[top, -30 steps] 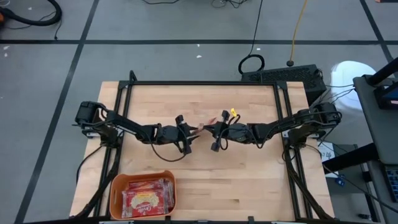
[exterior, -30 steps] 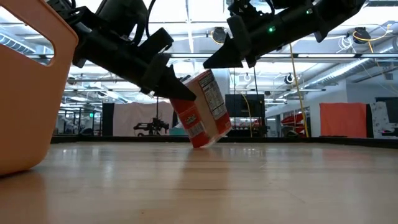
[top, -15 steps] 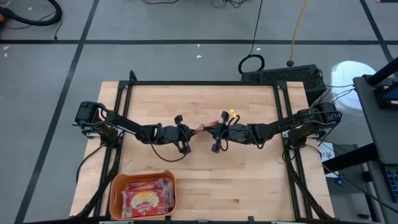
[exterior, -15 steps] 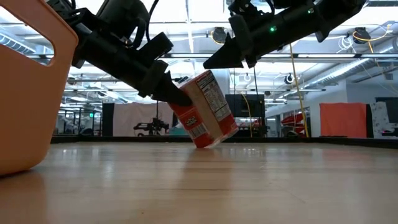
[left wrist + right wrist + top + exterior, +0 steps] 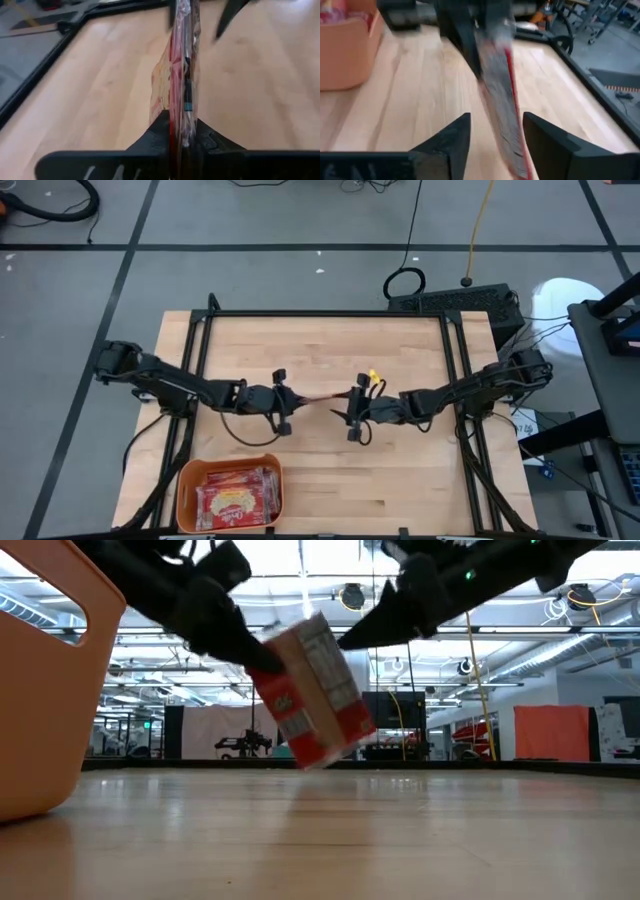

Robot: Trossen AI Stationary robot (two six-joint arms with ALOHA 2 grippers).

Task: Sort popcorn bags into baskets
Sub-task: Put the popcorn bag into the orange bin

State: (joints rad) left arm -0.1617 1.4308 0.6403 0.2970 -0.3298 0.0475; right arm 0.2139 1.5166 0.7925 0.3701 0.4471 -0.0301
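With our left gripper (image 5: 181, 137) clamped on the popcorn bag (image 5: 312, 690) above the table's middle and our right gripper (image 5: 492, 132) released, we feared this edge pinch could slip before the basket (image 5: 186, 480).

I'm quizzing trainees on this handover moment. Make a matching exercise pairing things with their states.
Things:
1. left pincer
2. right pincer
3. orange basket
4. popcorn bag in the air

States:
A. holds several packets
B. open
C. tilted, clear of the table
D. shut on a packet

Pairs: 1-D, 2-B, 3-A, 4-C
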